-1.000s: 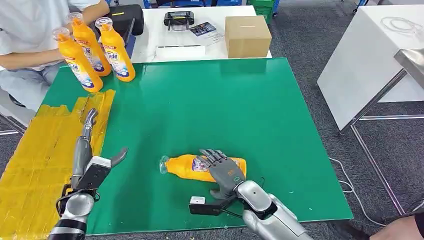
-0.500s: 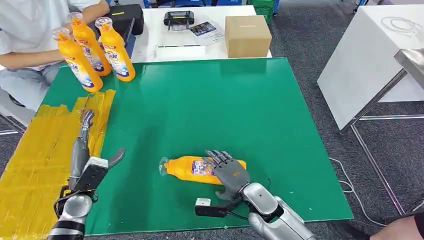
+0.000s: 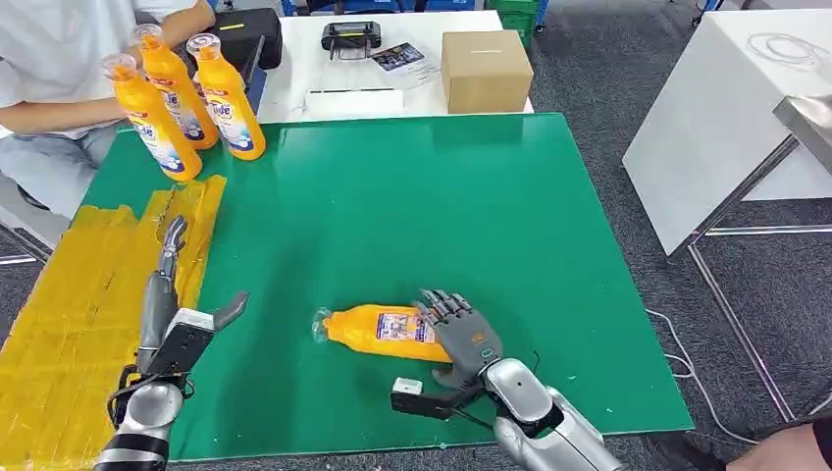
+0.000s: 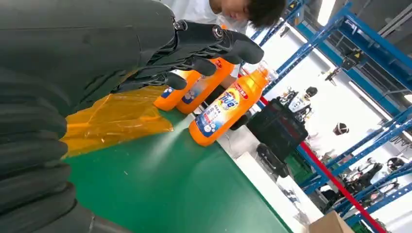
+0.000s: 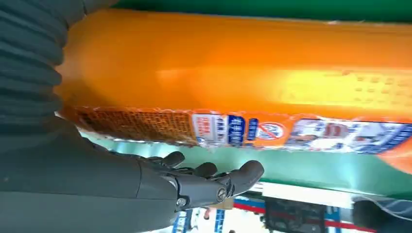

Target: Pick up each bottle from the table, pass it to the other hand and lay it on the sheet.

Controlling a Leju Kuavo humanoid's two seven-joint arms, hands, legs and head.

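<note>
The lying bottle (image 3: pixel 392 332) rests on its side on the green table (image 3: pixel 392 196), close to the robot's edge. Its long axis runs almost across the robot's view, with the cap end toward the yellow sheet (image 3: pixel 78 304) and the base under the right hand (image 3: pixel 461 334). This hand lies over the base end, fingers (image 3: pixel 442 306) spread across the top of the body. In the right wrist view the bottle (image 5: pixel 233 73) sits very near the palm, and the fingers (image 5: pixel 214 182) look stretched out rather than wrapped, so I judge the grasp is not closed yet; I cannot tell if the palm touches. The right hand is clearly the nearer one. The left hand (image 3: pixel 177 314) hangs well apart from the bottle, at the sheet's edge, fingers straight and holding nothing. For the coming move the fingers must curl around the body across its long axis, near the base. Three more bottles (image 3: pixel 186 98) stand upright at the far corner beside the sheet, next to a person (image 3: pixel 59 59).
</note>
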